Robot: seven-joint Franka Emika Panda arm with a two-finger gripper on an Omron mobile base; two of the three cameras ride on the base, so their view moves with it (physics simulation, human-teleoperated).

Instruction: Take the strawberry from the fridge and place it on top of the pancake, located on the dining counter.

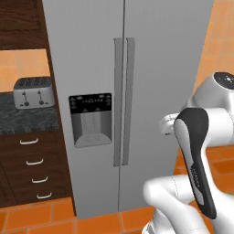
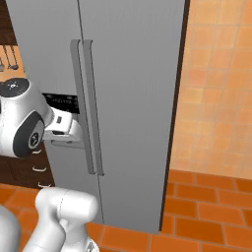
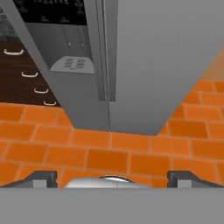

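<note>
fridge (image 1: 151,68): one, with two doors
door handles (image 1: 123,100): two, long and vertical
dispenser panel (image 1: 90,119): one
toaster (image 1: 32,92): one, set on the dark counter (image 1: 23,119)
drawer pulls (image 1: 34,162): four are counted

Both doors of the fridge (image 1: 132,68) are shut and block my way inside. Before them the orange floor (image 3: 109,153) is free. At the left, the dark drawers (image 1: 32,164) stand close beside it.
</note>
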